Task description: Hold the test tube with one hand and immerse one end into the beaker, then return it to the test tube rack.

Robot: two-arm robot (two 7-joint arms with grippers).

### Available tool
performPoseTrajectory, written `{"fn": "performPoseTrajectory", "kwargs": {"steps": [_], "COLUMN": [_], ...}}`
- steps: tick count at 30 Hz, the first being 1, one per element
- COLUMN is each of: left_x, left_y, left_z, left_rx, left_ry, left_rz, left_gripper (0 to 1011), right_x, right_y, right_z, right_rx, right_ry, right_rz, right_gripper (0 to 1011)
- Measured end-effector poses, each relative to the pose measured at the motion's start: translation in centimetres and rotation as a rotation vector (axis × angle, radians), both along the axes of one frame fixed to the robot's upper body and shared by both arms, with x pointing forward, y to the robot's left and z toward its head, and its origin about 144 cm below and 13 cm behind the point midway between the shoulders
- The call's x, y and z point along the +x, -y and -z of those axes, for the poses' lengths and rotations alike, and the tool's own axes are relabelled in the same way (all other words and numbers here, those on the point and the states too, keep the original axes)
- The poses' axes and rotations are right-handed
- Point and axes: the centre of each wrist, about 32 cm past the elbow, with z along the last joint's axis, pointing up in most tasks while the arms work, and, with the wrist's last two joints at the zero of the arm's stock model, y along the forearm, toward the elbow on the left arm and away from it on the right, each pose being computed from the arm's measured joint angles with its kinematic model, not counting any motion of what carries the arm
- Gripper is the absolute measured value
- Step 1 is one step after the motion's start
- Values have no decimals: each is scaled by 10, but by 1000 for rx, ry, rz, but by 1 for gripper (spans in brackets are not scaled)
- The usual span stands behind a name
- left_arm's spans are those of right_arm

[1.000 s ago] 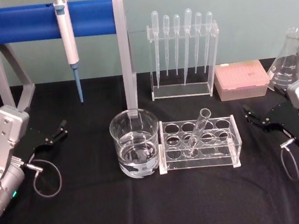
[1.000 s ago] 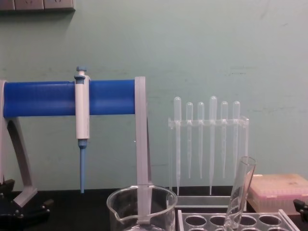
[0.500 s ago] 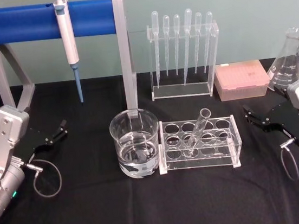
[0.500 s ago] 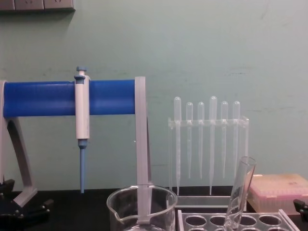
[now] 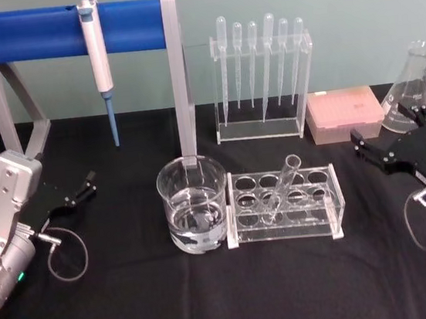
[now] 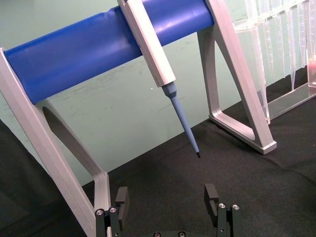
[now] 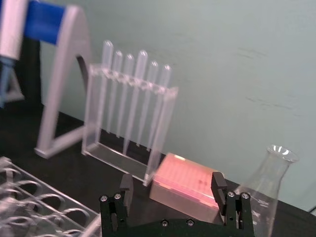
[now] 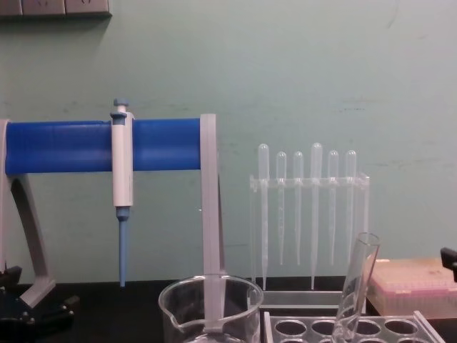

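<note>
The test tube leans tilted in a hole of the clear rack, and its open rim shows in the chest view. The beaker, holding some clear liquid, stands just left of the rack, with its rim at the bottom of the chest view. My right gripper hovers to the right of the rack and is open, with nothing between its fingers. My left gripper sits at the table's left side, open and empty.
A blue-barred stand at the back left carries a white-and-blue pipette. A dropper rack stands behind the tube rack. A pink tip box and a conical flask are close to my right gripper.
My right gripper has risen and swung toward the back right, so its fingers now spread sideways near the flask. The left arm, tube and beaker have not moved.
</note>
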Motion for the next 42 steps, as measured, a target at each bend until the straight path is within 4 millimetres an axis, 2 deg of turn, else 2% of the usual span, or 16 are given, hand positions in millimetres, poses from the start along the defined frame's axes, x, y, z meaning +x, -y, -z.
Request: {"fn": "performPoseTrajectory", "kwargs": {"steps": [7,13,18,28,42], "left_x": [0,0,0,0,0], "left_y": [0,0,0,0,0], "left_z": [0,0,0,0,0], "left_rx": [0,0,0,0,0], "left_ry": [0,0,0,0,0], "left_rz": [0,0,0,0,0], "left_gripper": [1000,1000,1000,1000,1000], "right_x": [-27,-50,-60,-59,-33], "right_y": [6,8,3,-21,-47], "right_z": [-11,-12,-10,-2,-6], "right_rx": [68,121,149,157,159], "right_ry": [-4,-47,-81,-142,-149], "right_rz": [-78,-194,-275,-353,-382], "right_gripper": [1002,1002,1002,1002,1000]}}
